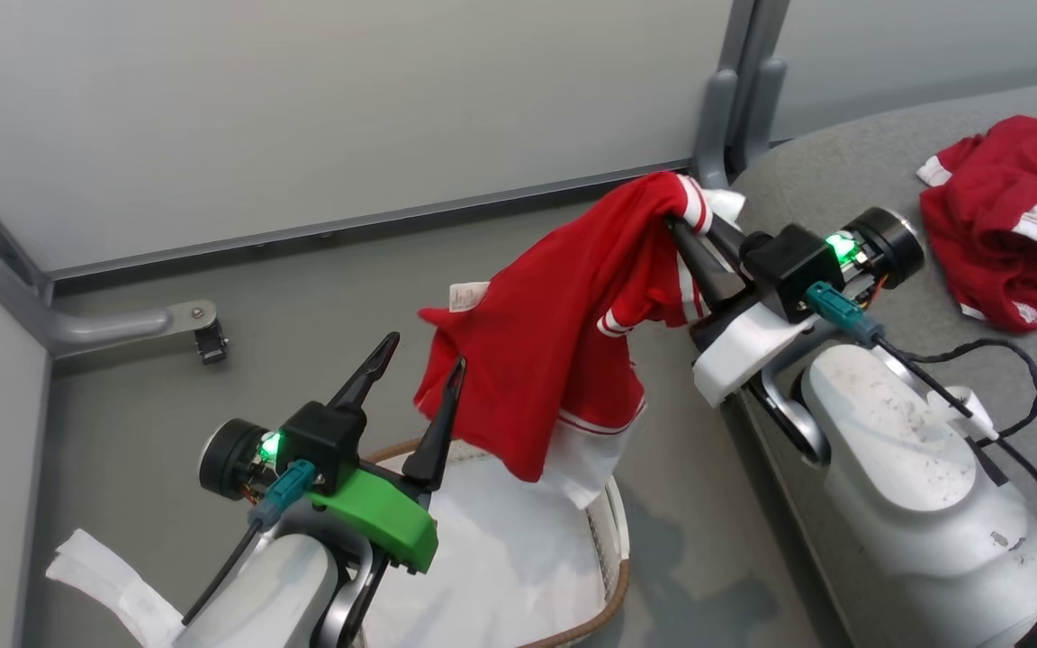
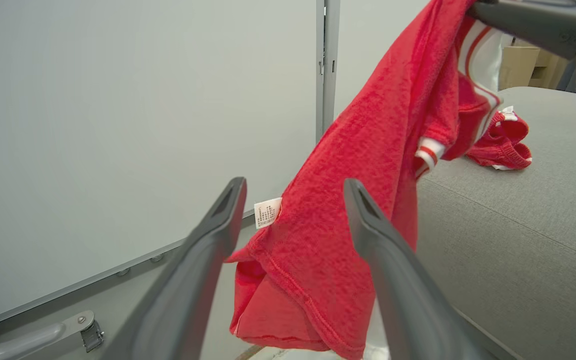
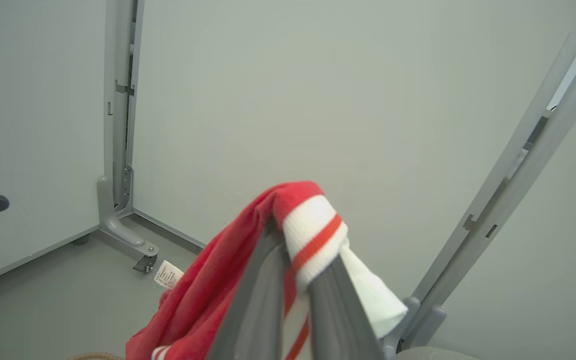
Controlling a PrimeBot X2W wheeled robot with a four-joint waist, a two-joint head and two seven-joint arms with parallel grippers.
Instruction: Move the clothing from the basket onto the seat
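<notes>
The hanging red garment [image 1: 554, 333] is dangling between basket and seat. Its long axis is running steeply from a white-and-red striped cuff at the upper right, down and to the left, to a white-trimmed hem. That hem is pointing down and hanging over the far right rim of the basket [image 1: 619, 589]. The right tool [image 1: 694, 236] is pinching the cuff end with its fingers pressed together on the cloth, and it is reaching left from above the seat's near edge. A small white label [image 1: 467, 295] is sticking out of the garment's left edge. The left tool [image 1: 424, 353] is rising over the basket with its fingers spread wide and nothing between them. It is pointing up and away at the garment's lower left part; whether its right finger is touching the cloth cannot be told. The basket is sitting on the grey floor [image 1: 302, 297] at the near middle, and its white liner [image 1: 500, 558] is showing inside it. The grey seat [image 1: 843, 180] is lying to the right, with the other red garment [image 1: 1005, 225] lying crumpled on its far right part, well apart from the hanging one. Pale partition panels [image 1: 302, 117] are closing off the far side and the left. A grey post [image 1: 734, 108] is standing just behind the seat's rounded corner, and a caster foot [image 1: 203, 337] is resting on the floor at the left. A black cable [image 1: 1005, 346] is looping over the seat beside the right arm.
</notes>
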